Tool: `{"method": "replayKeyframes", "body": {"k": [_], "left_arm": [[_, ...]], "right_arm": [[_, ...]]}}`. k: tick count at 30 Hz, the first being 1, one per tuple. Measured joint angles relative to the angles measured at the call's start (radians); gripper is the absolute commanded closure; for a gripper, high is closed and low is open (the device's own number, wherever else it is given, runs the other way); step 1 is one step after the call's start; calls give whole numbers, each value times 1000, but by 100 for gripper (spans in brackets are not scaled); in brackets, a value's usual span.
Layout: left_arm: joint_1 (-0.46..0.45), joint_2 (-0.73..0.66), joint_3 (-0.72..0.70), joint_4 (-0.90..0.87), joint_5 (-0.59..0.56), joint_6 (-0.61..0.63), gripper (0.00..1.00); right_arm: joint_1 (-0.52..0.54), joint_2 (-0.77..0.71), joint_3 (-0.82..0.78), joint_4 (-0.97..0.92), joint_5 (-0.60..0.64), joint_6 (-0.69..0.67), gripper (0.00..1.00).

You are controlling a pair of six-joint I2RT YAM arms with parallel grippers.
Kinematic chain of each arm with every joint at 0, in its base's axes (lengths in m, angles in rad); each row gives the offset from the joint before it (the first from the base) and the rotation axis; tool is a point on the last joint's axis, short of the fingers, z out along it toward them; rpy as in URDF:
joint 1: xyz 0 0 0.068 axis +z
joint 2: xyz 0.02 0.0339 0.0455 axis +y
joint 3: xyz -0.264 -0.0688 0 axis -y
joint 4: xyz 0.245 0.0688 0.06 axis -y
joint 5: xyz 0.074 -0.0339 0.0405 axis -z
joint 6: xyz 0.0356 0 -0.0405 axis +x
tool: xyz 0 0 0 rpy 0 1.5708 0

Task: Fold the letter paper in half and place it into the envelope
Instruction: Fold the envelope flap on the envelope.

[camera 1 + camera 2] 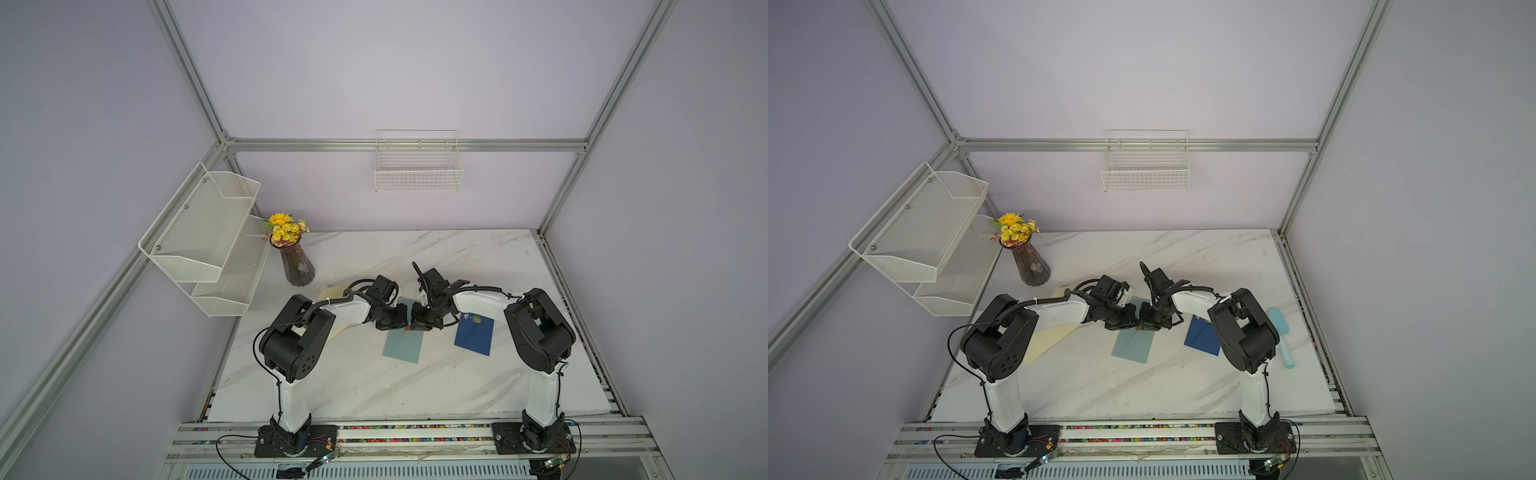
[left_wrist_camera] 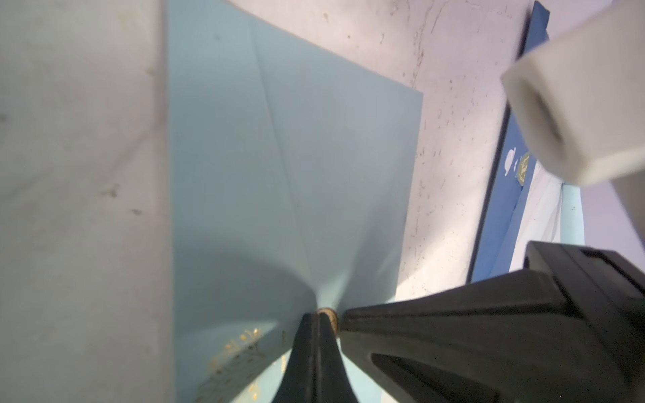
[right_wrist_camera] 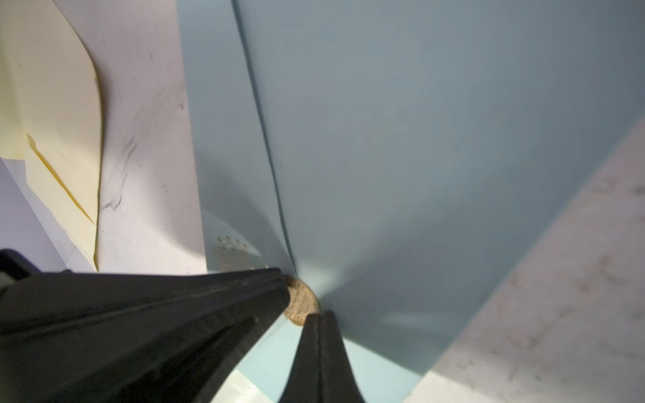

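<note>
Pinching the envelope [image 1: 402, 347] flap's tip (gold seal [image 3: 300, 307]) — left hand [image 2: 318, 314] and right hand [image 3: 319, 315], both closed.

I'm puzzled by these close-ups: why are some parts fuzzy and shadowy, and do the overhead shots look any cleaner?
Left wrist view: the white block near the lens is out of focus; soft shadow pools on the pale blue paper. Right wrist view: the black fingers blur up close. In both top views: even, soft light, little glare, frame posts splayed by the wide angle.
</note>
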Motion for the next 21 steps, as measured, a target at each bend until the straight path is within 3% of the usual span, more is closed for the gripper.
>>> {"method": "replayKeyframes", "body": {"k": [10,21], "left_arm": [[-8,-18,-24,11,-27,-6,100],[-13,-38,-50,14,-45,13,100]], "right_arm": [[-7,24,14,6,-60,51,100],[9,19,29,-32,28,54,100]]}}
